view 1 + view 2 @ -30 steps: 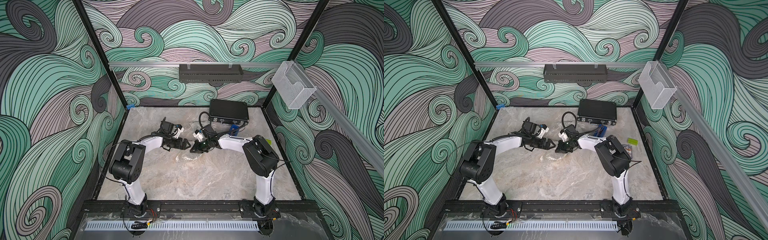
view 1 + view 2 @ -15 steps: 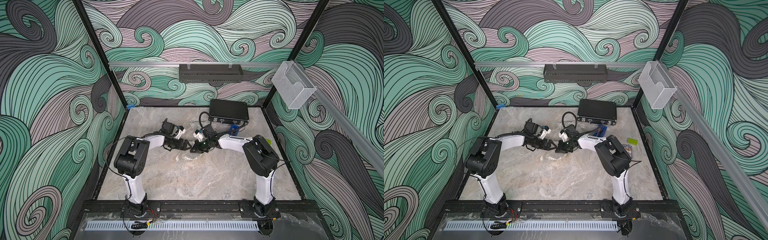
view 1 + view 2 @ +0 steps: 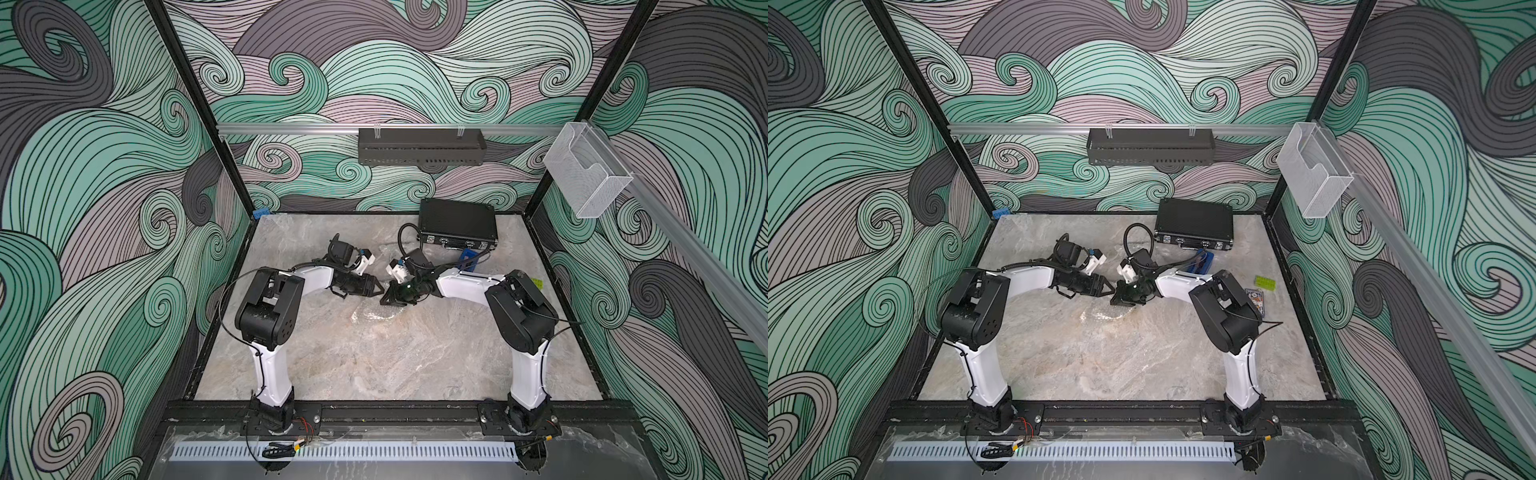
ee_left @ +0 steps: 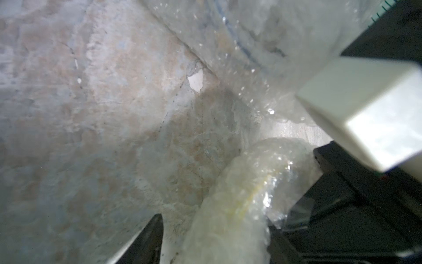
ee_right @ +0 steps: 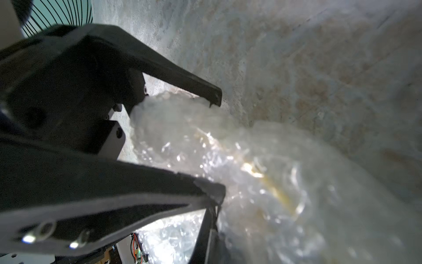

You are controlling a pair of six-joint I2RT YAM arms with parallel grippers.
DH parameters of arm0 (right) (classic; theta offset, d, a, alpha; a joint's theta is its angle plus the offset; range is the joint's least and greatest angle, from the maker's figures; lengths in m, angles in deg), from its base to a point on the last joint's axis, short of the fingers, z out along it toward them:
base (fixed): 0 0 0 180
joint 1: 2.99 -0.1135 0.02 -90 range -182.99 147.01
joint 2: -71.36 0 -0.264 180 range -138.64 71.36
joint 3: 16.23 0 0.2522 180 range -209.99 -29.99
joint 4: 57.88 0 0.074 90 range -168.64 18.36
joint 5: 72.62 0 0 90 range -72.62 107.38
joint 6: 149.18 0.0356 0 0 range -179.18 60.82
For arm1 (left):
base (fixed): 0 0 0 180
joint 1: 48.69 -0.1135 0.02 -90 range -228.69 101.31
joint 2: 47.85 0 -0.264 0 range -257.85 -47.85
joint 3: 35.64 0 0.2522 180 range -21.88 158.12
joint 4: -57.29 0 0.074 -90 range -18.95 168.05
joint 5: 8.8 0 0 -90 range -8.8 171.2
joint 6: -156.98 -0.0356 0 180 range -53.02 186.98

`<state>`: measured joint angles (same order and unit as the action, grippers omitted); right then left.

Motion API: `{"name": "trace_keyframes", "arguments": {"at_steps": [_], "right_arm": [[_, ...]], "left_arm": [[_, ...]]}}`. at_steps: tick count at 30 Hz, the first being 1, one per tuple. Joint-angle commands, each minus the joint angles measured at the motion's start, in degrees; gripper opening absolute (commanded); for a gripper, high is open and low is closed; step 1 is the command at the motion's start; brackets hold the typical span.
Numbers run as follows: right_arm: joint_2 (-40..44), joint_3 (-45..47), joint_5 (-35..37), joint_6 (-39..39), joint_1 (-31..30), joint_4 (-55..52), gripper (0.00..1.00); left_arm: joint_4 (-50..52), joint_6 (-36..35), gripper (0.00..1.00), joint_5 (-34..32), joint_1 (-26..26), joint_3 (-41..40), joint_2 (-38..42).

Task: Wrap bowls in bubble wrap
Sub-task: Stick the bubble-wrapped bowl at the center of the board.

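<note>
Now we're mid-wrap: bowl (image 5: pixel 280 194) sits bundled in bubble wrap (image 5: pixel 182 137) on table (image 3: pixel 374 365), near black case (image 3: pixel 457 222), on its arm-base side. Our left fingers (image 5: pixel 194 84) part open astride bundle; right fingers (image 3: pixel 390 297) shut, seemingly pinching bubble wrap. Next, we reckon: left clamps bundle, tucks loose edge.

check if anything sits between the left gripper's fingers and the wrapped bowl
Nothing visible does. The left gripper straddles the wrapped bowl, fingers apart on either side; the left wrist view shows only bare table between one finger and it.
</note>
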<state>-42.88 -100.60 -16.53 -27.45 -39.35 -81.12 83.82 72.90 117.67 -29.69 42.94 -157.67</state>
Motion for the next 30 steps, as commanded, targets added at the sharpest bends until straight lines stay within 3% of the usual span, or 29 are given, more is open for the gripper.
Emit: {"name": "trace_keyframes", "arguments": {"at_steps": [1,4,13,21,26,30], "right_arm": [[-1.98,-0.06,2.10,-0.98,0.24,-3.37,0.00],[-1.78,0.03,2.11,-0.97,0.24,-3.46,0.00],[-1.17,0.15,2.09,-1.21,0.23,-3.62,0.00],[0.38,0.21,2.01,-1.26,0.22,-4.18,0.00],[3.62,0.74,3.33,-1.64,0.20,-5.66,0.24],[6.81,2.57,4.32,-1.87,0.28,-5.96,0.33]], "left_arm": [[-0.16,0.37,0.51,0.88,0.07,1.97,-1.44],[-0.37,0.50,0.37,0.62,0.06,1.98,-1.56],[-0.87,0.94,0.14,1.75,0.07,1.39,-0.55],[-2.32,1.62,0.11,1.99,0.02,0.06,1.43],[-2.93,2.19,0.07,0.26,0.07,-0.57,2.57],[-3.73,2.79,0.05,-0.76,0.07,-1.17,3.53]]}}
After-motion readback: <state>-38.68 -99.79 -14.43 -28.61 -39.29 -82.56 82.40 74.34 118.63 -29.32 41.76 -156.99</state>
